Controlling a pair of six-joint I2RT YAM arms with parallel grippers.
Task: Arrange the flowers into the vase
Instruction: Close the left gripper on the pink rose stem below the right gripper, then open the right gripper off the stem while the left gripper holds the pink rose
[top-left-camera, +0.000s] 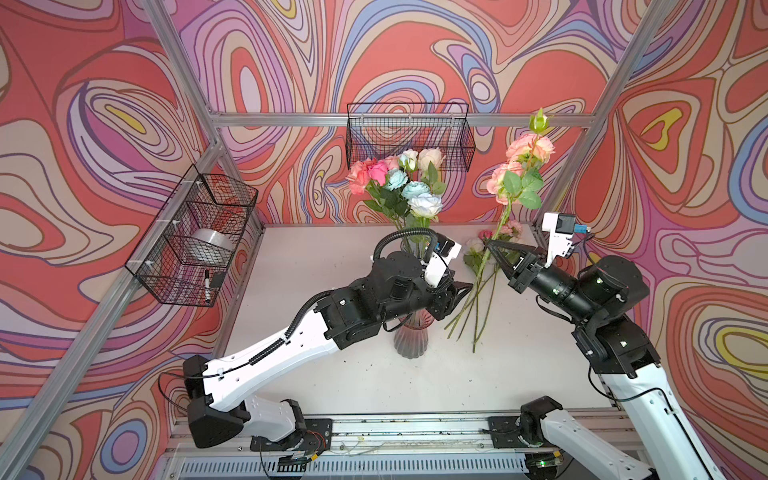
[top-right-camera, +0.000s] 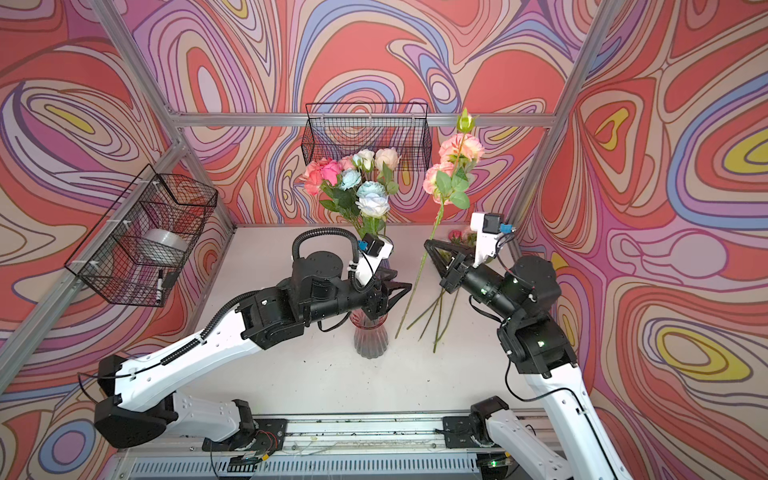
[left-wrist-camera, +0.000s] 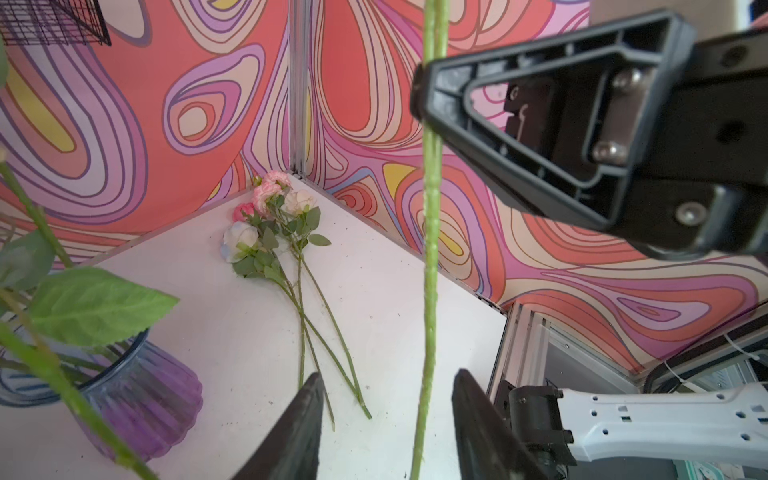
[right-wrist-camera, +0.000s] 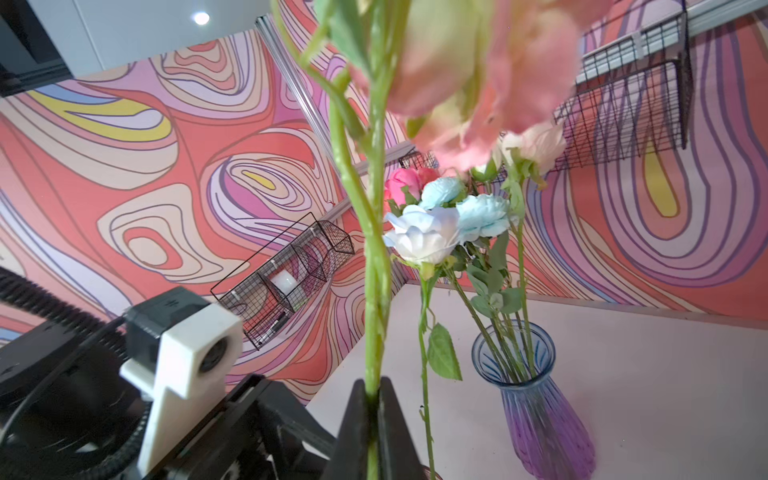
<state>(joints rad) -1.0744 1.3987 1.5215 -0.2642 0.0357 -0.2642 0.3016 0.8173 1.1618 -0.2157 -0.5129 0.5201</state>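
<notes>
My main worry is the handover. If the right gripper (right-wrist-camera: 372, 386) lets go before the left gripper (left-wrist-camera: 386, 374) has a firm pinch, the tall peach-pink rose spray on its thin green stem (top-left-camera: 528, 149) will likely tip, being top-heavy, and fall onto the loose roses lying on the white table (top-left-camera: 332, 374) near the back right corner (left-wrist-camera: 270, 232).

In the left wrist view the stem (left-wrist-camera: 430, 249) runs between the left fingers (left-wrist-camera: 307, 411) but closer to one of them, so an uneven squeeze could push it sideways. The left forearm also crosses in front of the ribbed glass vase with a blue neck and purple base (right-wrist-camera: 540, 415), which already holds a bunch of pink, white and pale blue roses (top-left-camera: 399, 178). A careless swing could knock it.

The right jaws are clamped tight on the stem at mid-length, and the arm is raised and angled inward. The left jaws stand partly open astride the lower stem, not touching it, with the wrist level.
</notes>
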